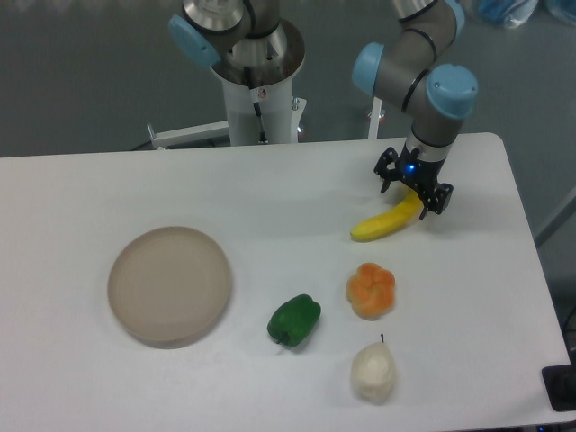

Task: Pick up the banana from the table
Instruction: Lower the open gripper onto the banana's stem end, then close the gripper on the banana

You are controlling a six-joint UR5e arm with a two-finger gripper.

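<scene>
White table, grey floor behind. Banana flat on tabletop, right of centre, tip pointing lower left, upper end between fingers of gripper. Jaws spread wide, straddling that end; contact with fruit cannot be told. Blue light lit at wrist. Orange lobed fruit just below banana, apart from it. White pear-shaped item below that. Green pepper left of orange fruit. Round beige plate well apart at left.

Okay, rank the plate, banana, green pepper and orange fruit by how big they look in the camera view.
1. Plate, clearly largest.
2. Banana, longest but slender.
3. Green pepper and orange fruit look about alike; I can't rank them.
</scene>
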